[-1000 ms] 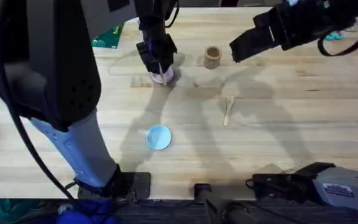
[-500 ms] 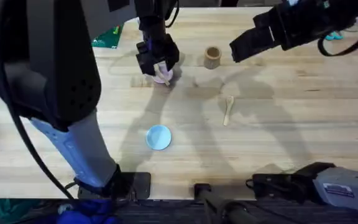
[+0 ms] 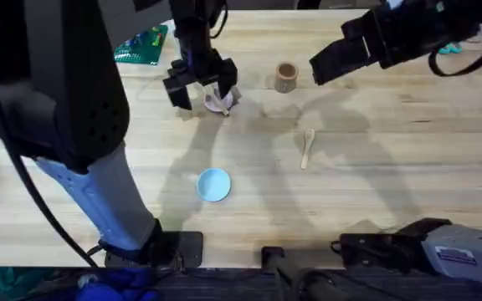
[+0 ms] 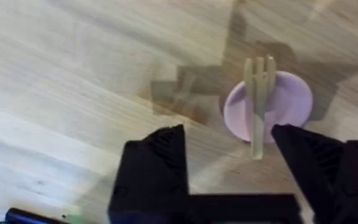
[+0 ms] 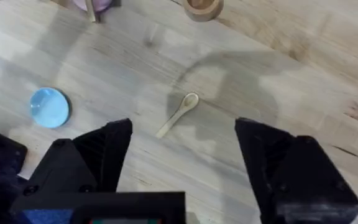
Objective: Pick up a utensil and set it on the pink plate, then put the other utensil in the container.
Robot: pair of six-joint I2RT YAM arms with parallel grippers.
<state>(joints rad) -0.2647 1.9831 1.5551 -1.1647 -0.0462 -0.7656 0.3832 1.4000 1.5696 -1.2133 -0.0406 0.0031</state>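
The wooden fork (image 4: 258, 99) lies across the pink plate (image 4: 291, 102), its handle sticking out over the rim. In the overhead view the pink plate (image 3: 218, 102) sits at the back of the table, left of the wooden cup container (image 3: 286, 77). My left gripper (image 3: 201, 87) hovers over the left edge of the plate, open and holding nothing; its fingers (image 4: 160, 158) are spread wide. The wooden spoon (image 3: 307, 148) lies flat on the table, in front and a little right of the cup. My right gripper (image 3: 318, 65) hangs open, high above the table, right of the cup, with the spoon (image 5: 178, 115) on the table in front of it.
A light blue plate (image 3: 213, 185) sits in the front middle of the table. A flat green board (image 3: 145, 46) lies at the back left. The left arm's large dark link covers the left side of the overhead view. Bare wood surrounds the spoon.
My left gripper has opened, let go of the fork on the pink plate and drawn back to the left. The right arm has not moved.
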